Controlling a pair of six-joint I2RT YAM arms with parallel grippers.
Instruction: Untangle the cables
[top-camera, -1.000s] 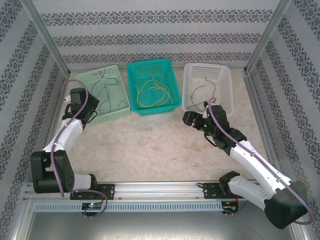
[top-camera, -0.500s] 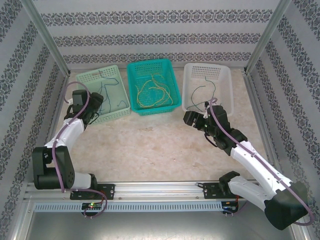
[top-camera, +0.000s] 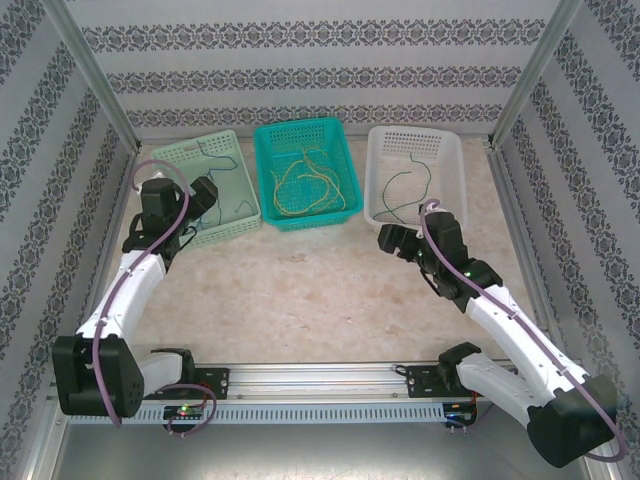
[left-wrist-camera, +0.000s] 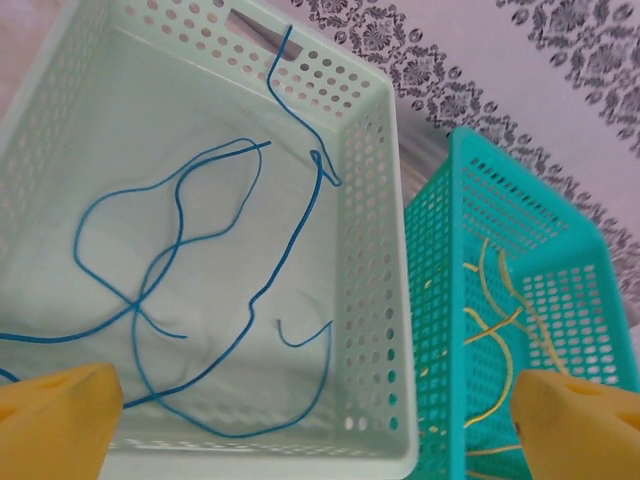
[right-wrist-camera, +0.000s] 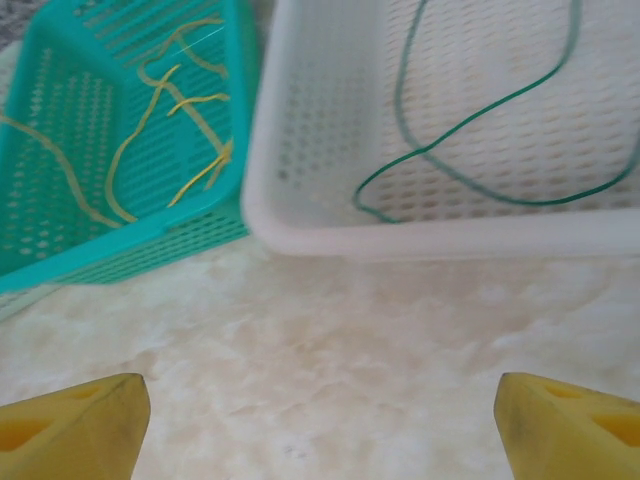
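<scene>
Three baskets stand in a row at the back. Blue cables (top-camera: 212, 185) (left-wrist-camera: 137, 303) lie curled in the pale green basket (top-camera: 235, 145) (left-wrist-camera: 385, 250). Yellow cables (top-camera: 305, 185) (right-wrist-camera: 200, 180) lie in the teal basket (top-camera: 300, 127) (right-wrist-camera: 120, 250). A dark green cable (top-camera: 428, 178) (right-wrist-camera: 430, 150) lies in the white basket (top-camera: 415, 132) (right-wrist-camera: 420, 235). My left gripper (top-camera: 203, 193) (left-wrist-camera: 318, 420) hovers open over the pale green basket's near edge, holding nothing. My right gripper (top-camera: 392, 240) (right-wrist-camera: 322, 420) is open over bare table just in front of the white basket.
Marbled tabletop (top-camera: 300, 280) stretches from the baskets to the arm bases. Patterned walls (top-camera: 300, 70) close the back and both sides, with metal posts (top-camera: 95, 75) at the back corners. The teal basket's wall (left-wrist-camera: 440, 300) stands close beside the pale green one.
My left gripper has gone from shut to wide open and risen a little over the pale green basket. My right gripper has moved slightly right in front of the white basket and opened a little wider.
</scene>
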